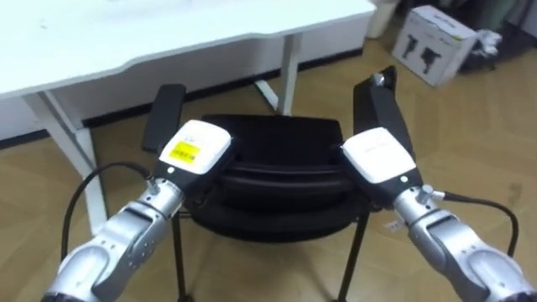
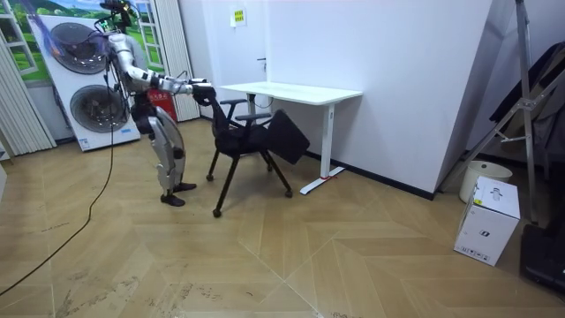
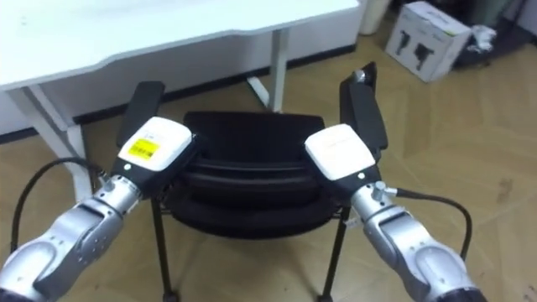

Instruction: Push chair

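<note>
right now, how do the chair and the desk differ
The chair is black; the desk is white. The chair stands on thin dark legs and reaches lower than the desk's top, which rests on white legs. The left hand and the right hand are at the chair's backrest, not at the desk. Both stand on the wood floor, with the chair in front of the desk.

Robot stands on both feet, both arms stretched forward at about chest height. Left hand point(image 1: 197, 147) and right hand point(image 1: 377, 155) are level with each other and set apart, backs turned upward. Wrists run roughly in line with the forearms. Elbows slightly bent, forearms converging a little toward the hands.
</note>
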You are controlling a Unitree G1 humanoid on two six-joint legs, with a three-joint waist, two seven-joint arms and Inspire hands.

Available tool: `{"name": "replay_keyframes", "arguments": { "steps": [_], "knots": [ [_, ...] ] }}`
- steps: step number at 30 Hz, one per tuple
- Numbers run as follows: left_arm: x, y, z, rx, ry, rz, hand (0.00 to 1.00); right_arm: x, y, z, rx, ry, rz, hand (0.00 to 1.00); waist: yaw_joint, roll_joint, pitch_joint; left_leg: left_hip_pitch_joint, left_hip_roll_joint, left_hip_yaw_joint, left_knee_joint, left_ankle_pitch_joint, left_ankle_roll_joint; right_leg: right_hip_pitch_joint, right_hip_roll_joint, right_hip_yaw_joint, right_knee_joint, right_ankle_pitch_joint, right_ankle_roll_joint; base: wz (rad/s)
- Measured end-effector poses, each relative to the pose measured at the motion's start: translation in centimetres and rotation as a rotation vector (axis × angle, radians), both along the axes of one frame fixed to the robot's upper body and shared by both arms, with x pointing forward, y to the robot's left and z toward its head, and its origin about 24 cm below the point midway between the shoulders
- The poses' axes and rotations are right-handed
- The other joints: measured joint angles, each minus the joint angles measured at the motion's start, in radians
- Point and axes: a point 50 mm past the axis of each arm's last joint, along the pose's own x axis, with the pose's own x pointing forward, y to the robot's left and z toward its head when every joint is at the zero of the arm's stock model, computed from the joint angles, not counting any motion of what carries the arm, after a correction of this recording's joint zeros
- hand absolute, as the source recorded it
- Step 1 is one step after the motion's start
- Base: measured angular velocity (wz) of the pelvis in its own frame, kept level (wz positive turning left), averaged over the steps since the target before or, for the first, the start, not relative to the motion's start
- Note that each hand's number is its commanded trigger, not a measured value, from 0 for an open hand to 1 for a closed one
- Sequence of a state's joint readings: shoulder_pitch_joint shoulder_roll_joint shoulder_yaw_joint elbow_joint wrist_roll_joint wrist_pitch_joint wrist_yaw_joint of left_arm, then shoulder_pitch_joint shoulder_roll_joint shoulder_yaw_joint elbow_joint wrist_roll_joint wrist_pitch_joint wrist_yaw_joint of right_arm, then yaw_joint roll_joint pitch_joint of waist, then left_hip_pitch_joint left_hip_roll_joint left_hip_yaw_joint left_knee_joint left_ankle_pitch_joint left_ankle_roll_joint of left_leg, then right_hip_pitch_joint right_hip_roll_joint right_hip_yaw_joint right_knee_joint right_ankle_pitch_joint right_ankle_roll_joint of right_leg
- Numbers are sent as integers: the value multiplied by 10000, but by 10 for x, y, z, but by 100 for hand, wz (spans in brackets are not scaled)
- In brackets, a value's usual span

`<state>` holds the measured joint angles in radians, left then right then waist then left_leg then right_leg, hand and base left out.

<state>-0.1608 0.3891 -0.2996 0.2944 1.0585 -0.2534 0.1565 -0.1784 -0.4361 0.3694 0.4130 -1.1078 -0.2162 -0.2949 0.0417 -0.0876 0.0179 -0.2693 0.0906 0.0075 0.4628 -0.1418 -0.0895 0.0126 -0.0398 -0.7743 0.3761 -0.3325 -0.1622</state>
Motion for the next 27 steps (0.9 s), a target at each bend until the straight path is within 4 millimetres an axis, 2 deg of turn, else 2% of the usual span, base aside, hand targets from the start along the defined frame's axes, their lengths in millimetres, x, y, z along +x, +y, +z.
{"name": "replay_keyframes", "arguments": {
  "steps": [1, 2, 3, 4, 5, 6, 7, 8, 9, 10, 11, 12, 13, 14, 15, 16, 17, 18, 19, 20, 22, 23, 25, 27],
  "knots": [
    [1, 0, 1, 1, -1, 21, 100, 1, 0, 1, -41, -20, 11, 100, 75, 0, -3, 32, -13, -9, -118, 71, -21, 9, -26, -130, 2, 2, 4, 36],
    [2, 0, 2, 9, -1, 49, 100, 3, 1, 2, -122, -46, 57, 100, 286, 5, -6, 78, -14, -52, -218, 122, -69, 68, -39, -502, -18, -15, 38, 22],
    [1, 0, 1, 12, 40, 61, 100, 3, 1, 2, -145, -2, 67, 100, 428, 9, -9, 132, -50, -177, -290, 136, -93, 178, -50, -821, -29, -70, 142, 27],
    [1, 1, 1, 10, 82, 73, 100, 3, 1, 2, -153, 36, 67, 100, 443, 0, -15, 186, -95, -242, -364, 149, -110, 253, -73, -932, -21, -125, 280, 47],
    [-1, 1, -1, -37, 183, 115, 100, 3, 2, 2, -176, 125, 95, 100, 508, -50, -35, 309, -204, -290, -536, 240, -91, 346, -203, -1074, 112, -300, 667, 46],
    [-2, 1, -4, -52, 298, 151, 100, 3, 2, 0, -210, 238, 104, 100, 663, -14, -58, 368, -206, -313, -561, 294, -18, 321, -316, -854, 522, -489, 1648, 33],
    [-2, 0, -5, -82, 379, 189, 100, 3, 2, 0, -244, 307, 96, 100, 775, 83, -99, 337, -101, -416, -474, 297, -13, 75, -361, -221, 1130, -501, 2363, 4],
    [-1, 2, -4, -130, 409, 315, 100, 7, 5, 3, -329, 291, 218, 100, 896, 197, -20, 208, -46, -602, 67, 240, 5, -872, -720, 1965, 2772, -812, 2200, -15],
    [-1, 10, 1, -283, 224, 555, 100, 16, 11, 13, -408, 2, 496, 100, 1131, -185, -55, -334, -512, -389, 961, -66, 53, -1471, -1415, 3389, 3482, -1693, 1636, -17],
    [0, 11, 3, -372, 132, 691, 100, 20, 13, 17, -417, -106, 565, 100, 1200, -225, -20, -580, -606, -198, 1390, -294, -23, -1547, -1461, 3249, 3638, -1882, 1283, 13],
    [0, 8, 1, -342, 327, 721, 100, 20, 12, 15, -459, 42, 436, 100, 1210, -70, -108, -688, -612, 61, 1721, -579, 311, -1269, -1626, 2602, 3666, -1953, 1312, 41],
    [-1, 7, -1, -300, 499, 673, 100, 19, 12, 13, -502, 236, 431, 100, 1235, -176, -68, -486, -944, 546, 1531, -744, 688, -953, -1911, 2084, 3652, -1966, 1976, 58],
    [-2, 6, -2, -281, 576, 649, 100, 17, 11, 10, -506, 328, 422, 100, 1235, -210, -56, -364, -1157, 774, 1322, -803, 839, -878, -2018, 1924, 3757, -1830, 2454, 52],
    [-5, 7, -4, -244, 658, 634, 100, 15, 11, 6, -469, 471, 470, 100, 1232, -181, -81, -77, -1426, 1069, 835, -860, 1035, -882, -2040, 2099, 4123, -1395, 3067, 46],
    [-6, 10, -1, -69, 550, 570, 100, 14, 14, 3, -278, 575, 528, 100, 1250, -211, -42, 157, -1732, 1285, 669, -708, 1570, -910, -1888, 2709, 4498, -1098, 2756, 43],
    [-6, 11, 1, 12, 500, 537, 100, 13, 14, 2, -147, 635, 527, 100, 1276, -301, 8, 219, -1756, 1294, 737, -693, 1746, -895, -1821, 3018, 4642, -1052, 2674, 52],
    [-5, 11, 2, 79, 466, 535, 100, 12, 14, 0, -10, 677, 551, 100, 1273, -334, 33, 306, -1730, 1317, 823, -789, 1886, -870, -1766, 3162, 4882, -815, 2245, 54],
    [-5, 11, 3, 120, 464, 522, 100, 12, 14, -1, 34, 671, 535, 100, 1287, -261, 47, 340, -1704, 1219, 848, -884, 1967, -963, -1682, 3335, 5128, -491, 1753, 46],
    [-5, 11, 3, 128, 447, 514, 100, 12, 14, -1, 62, 655, 525, 100, 1291, -234, 50, 360, -1690, 1195, 848, -943, 2001, -1026, -1667, 3401, 5230, -386, 1651, 24],
    [-4, 11, 4, 150, 412, 499, 100, 12, 14, -1, 113, 622, 490, 100, 1294, -140, 97, 485, -1686, 1063, 884, -1035, 2059, -1095, -1670, 3426, 5451, -196, 1657, 14],
    [-4, 12, 5, 170, 401, 511, 100, 12, 15, 0, 85, 593, 522, 100, 1373, 0, 107, 563, -1698, 934, 911, -1159, 2132, -1473, -1748, 3792, 5801, -287, 1806, 10],
    [-4, 12, 5, 156, 349, 512, 100, 13, 16, 0, 120, 531, 524, 100, 1423, 52, 120, 572, -1699, 916, 893, -1187, 2165, -1879, -1874, 4116, 5790, -379, 1829, 16],
    [-4, 13, 5, 202, 352, 512, 100, 13, 17, -2, 191, 569, 491, 100, 1484, 59, 126, 708, -1702, 824, 873, -1226, 2180, -2300, -2052, 4387, 5383, -400, 1849, 23],
    [-4, 14, 4, 256, 414, 488, 100, 11, 19, -5, 276, 682, 479, 100, 1503, 58, 139, 941, -1675, 530, 871, -1402, 2132, -2661, -2025, 4688, 4092, -252, 1919, 31]
  ]
}}
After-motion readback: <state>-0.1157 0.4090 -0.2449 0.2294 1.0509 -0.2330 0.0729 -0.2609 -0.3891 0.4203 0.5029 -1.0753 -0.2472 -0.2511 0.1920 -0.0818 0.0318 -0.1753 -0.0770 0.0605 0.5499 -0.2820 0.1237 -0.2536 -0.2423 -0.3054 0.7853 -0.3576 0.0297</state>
